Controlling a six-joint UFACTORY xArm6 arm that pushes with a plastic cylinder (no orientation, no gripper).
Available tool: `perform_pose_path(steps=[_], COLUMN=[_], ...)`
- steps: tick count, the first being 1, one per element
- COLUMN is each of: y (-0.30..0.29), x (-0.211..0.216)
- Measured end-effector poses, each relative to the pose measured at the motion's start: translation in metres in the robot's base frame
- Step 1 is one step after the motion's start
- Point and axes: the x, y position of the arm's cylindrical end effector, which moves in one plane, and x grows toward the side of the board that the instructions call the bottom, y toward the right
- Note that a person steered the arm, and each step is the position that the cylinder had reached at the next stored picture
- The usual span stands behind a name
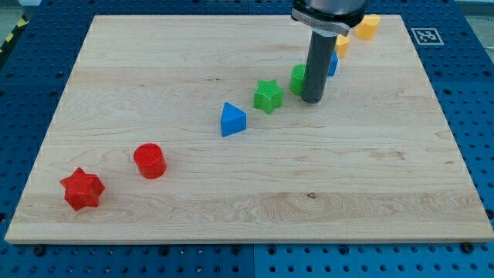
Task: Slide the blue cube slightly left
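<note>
In the camera view, the rod's tip (312, 100) sits low on the board (231, 201), not lined up to nudge the blue cube (333, 65) leftward. That cube peeks out just right of the rod, mostly hidden. No fingers here, so nothing's grasped. A green block (297, 79) sits just left of the tip; green star (268, 96) and blue triangle (232, 120) further left.

Red star (82, 189), red cylinder (150, 161), green star (268, 96).
</note>
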Motion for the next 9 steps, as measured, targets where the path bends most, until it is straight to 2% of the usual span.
perform_pose_path(steps=[3,5,7,9], y=[0.008,0.067,0.068,0.065], x=[0.001,0.001,-0.051,-0.055])
